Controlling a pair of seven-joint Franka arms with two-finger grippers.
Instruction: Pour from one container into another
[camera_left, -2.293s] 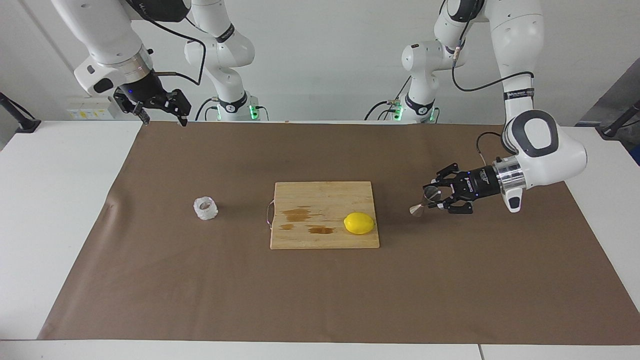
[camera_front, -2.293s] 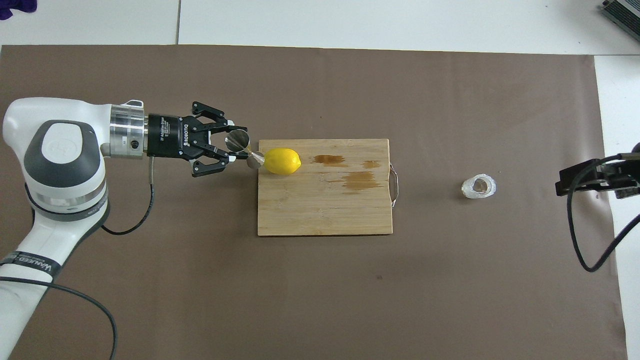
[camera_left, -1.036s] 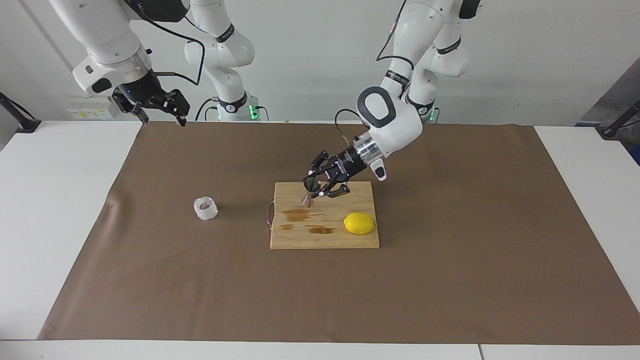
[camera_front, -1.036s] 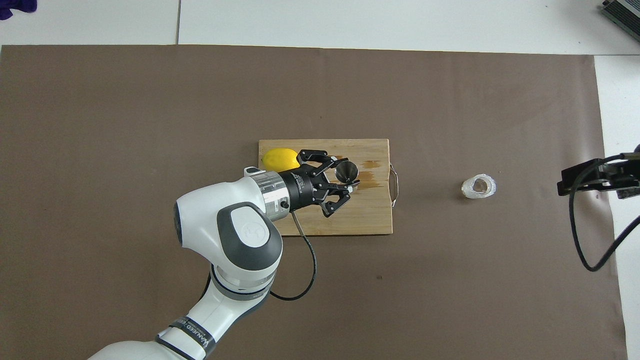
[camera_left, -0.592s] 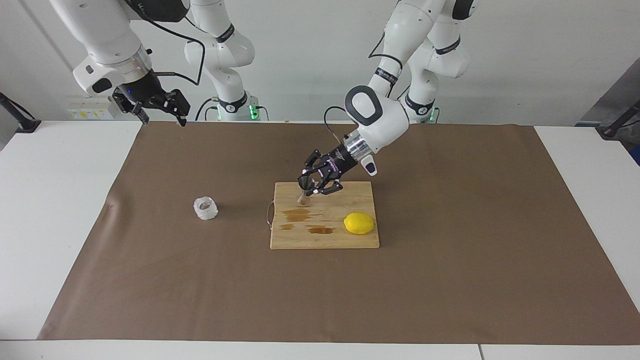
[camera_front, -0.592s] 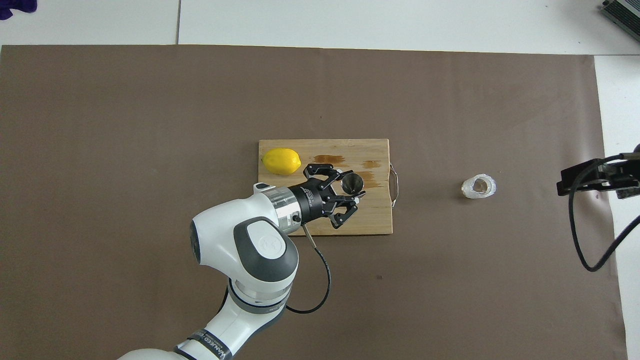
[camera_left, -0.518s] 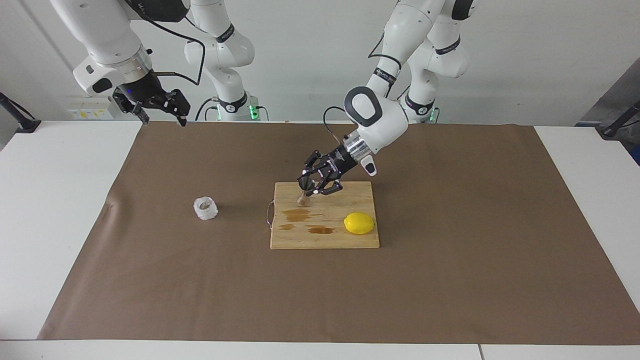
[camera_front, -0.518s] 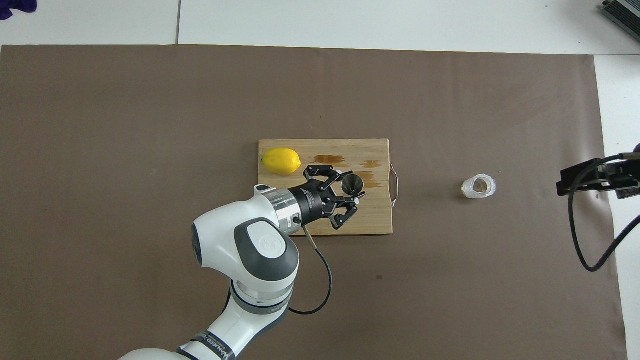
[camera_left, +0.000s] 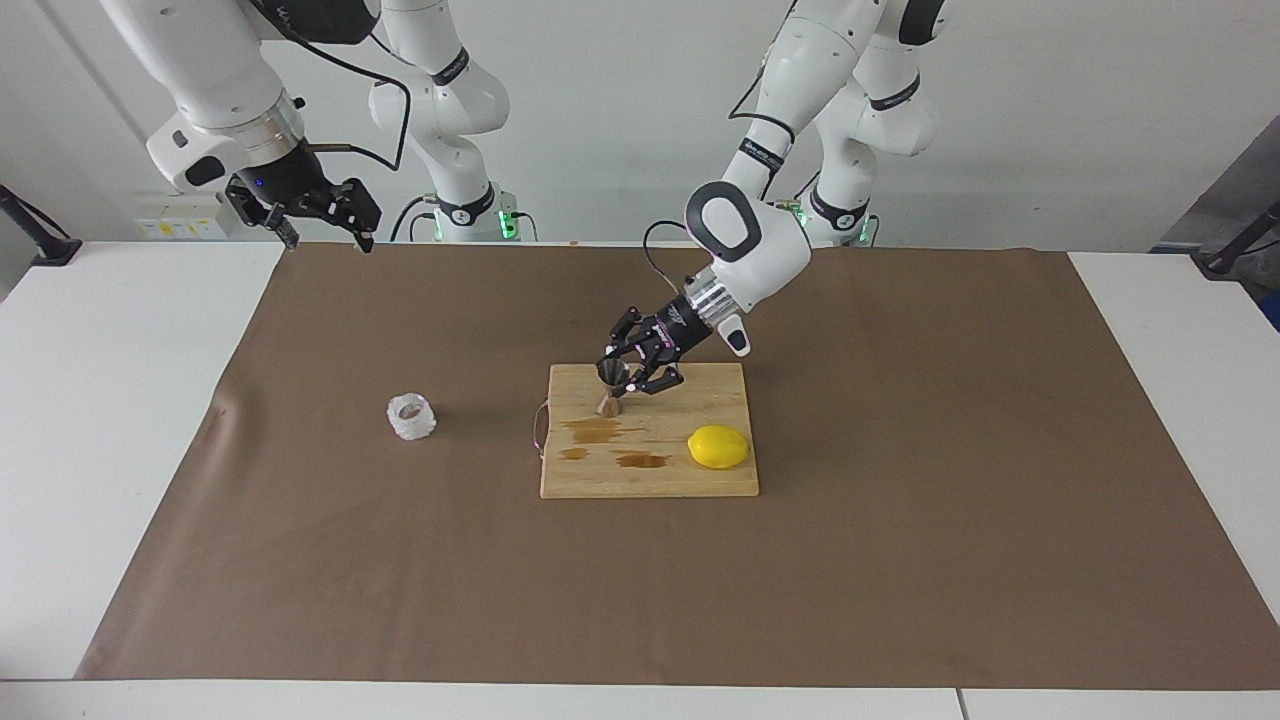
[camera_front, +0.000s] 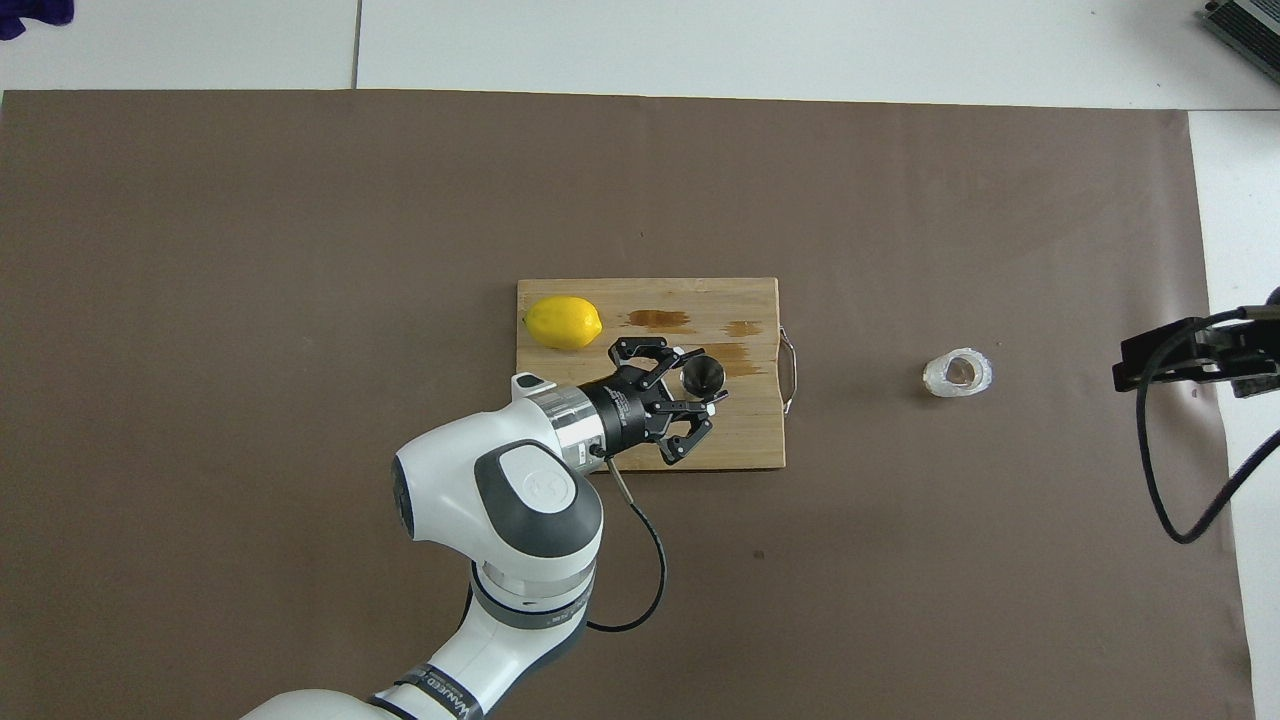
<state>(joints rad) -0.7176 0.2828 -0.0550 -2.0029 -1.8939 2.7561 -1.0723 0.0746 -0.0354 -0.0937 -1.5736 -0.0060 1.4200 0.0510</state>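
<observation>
I am going across the facing view, starting at my right arm's end of the table. My right gripper (camera_left: 325, 232) is waiting up in the air over the edge of the brown mat (camera_left: 900, 560), close to my base, with its fingers wide apart and nothing in them.

Next comes the little bumpy glass cup (camera_left: 411, 417). It is sitting upright on the mat, well apart from the wooden board (camera_left: 690, 480), toward my right arm's end. Nobody is touching it — so I think no pouring is done yet.

Then comes the board in the middle. My left gripper (camera_left: 622, 381) is squeezing the shiny steel jigger (camera_left: 609, 385) around its wide upper cone. The jigger is standing almost straight, and its bottom cone is right down at the board, well in from the edge nearer to me. I cannot tell if it is resting there or just above.

A lemon (camera_left: 718, 446) is lying on the board too, with some dark wet-looking marks (camera_left: 600, 430) beside it.

So I am judging this as early — the jigger is getting put in place. Picking up the cup, bringing it over and tipping it are all left to do.
</observation>
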